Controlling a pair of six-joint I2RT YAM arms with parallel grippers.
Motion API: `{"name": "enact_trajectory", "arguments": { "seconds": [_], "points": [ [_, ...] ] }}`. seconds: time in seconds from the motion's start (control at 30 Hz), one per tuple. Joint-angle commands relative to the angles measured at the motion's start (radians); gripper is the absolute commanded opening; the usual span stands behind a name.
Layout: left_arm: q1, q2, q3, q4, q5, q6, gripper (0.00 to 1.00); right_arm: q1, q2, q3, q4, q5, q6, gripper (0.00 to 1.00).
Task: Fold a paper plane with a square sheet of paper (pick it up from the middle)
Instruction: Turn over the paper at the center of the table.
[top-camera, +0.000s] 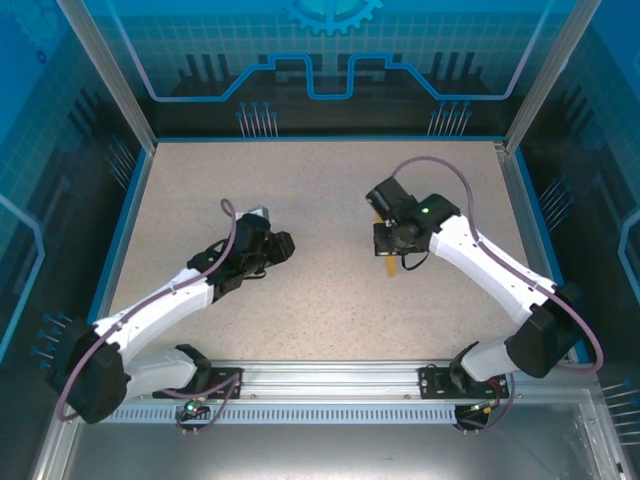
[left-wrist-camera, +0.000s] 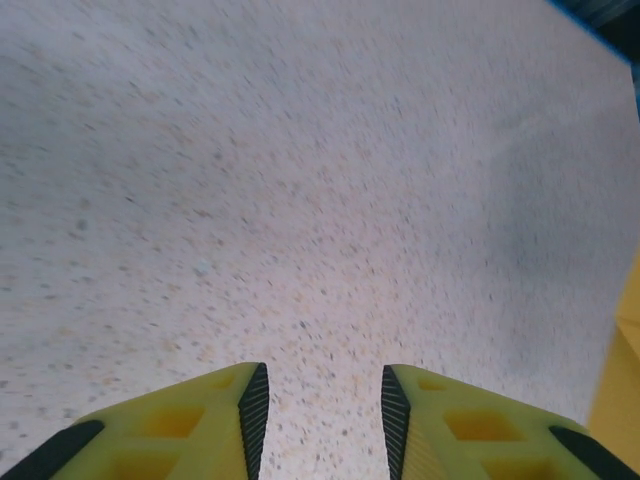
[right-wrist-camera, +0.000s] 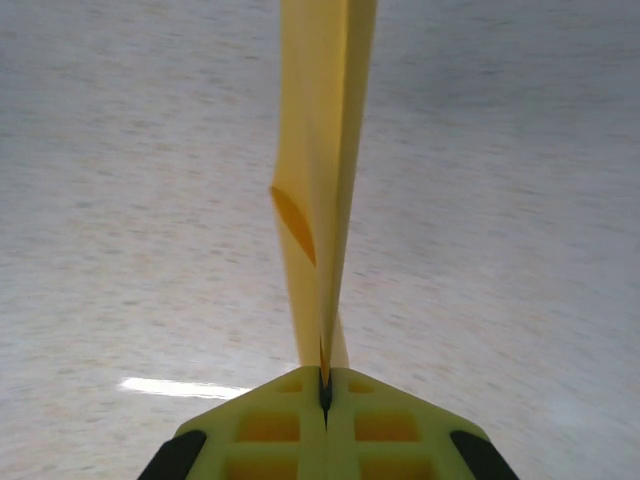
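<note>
**A:** Left arm (top-camera: 160, 305) stretches from its base toward mid-table, forearm low. The left gripper (left-wrist-camera: 320, 405) faces down at the surface, yellow fingers (left-wrist-camera: 190, 425) parted, nothing between them.

**B:** Over on the right arm (top-camera: 490, 262), the elbow is bent and the wrist tips downward. The right gripper (right-wrist-camera: 325, 385) is pinched tight, jaws pressed together on the edge of the paper plane (right-wrist-camera: 318, 150).

**A:** And the two grippers sit well apart.

White arms (top-camera: 160, 300), black joints, purple cables (top-camera: 455, 180) — yellow jaws with black pads (left-wrist-camera: 255, 410)
</note>
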Motion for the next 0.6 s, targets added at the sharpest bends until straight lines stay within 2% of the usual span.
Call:
{"name": "enact_trajectory", "arguments": {
  "seconds": [0.0,0.13,0.23,0.4,0.47,0.5,0.57],
  "points": [
    [0.010,-0.075,-0.045,-0.034,-0.161,-0.065,0.39,0.064,0.096,0.074,-0.292,0.304,0.104,0.04],
    [0.015,-0.170,-0.091,-0.084,-0.264,-0.116,0.41,0.113,0.246,0.122,-0.263,0.256,0.113,0.04],
    [0.021,-0.234,-0.112,-0.114,-0.291,-0.113,0.43,0.154,0.399,0.197,-0.264,0.222,0.121,0.04],
    [0.026,-0.302,-0.140,-0.164,-0.333,-0.132,0.44,0.227,0.684,0.429,-0.271,0.103,0.097,0.03],
    [0.030,-0.331,-0.152,-0.166,-0.331,-0.132,0.45,0.254,0.772,0.540,-0.284,0.055,0.070,0.09],
    [0.033,-0.342,-0.153,-0.165,-0.325,-0.125,0.45,0.262,0.800,0.589,-0.279,0.024,0.058,0.15],
    [0.035,-0.355,-0.151,-0.168,-0.315,-0.106,0.46,0.269,0.815,0.630,-0.220,-0.083,0.014,0.24]
  ]
}}
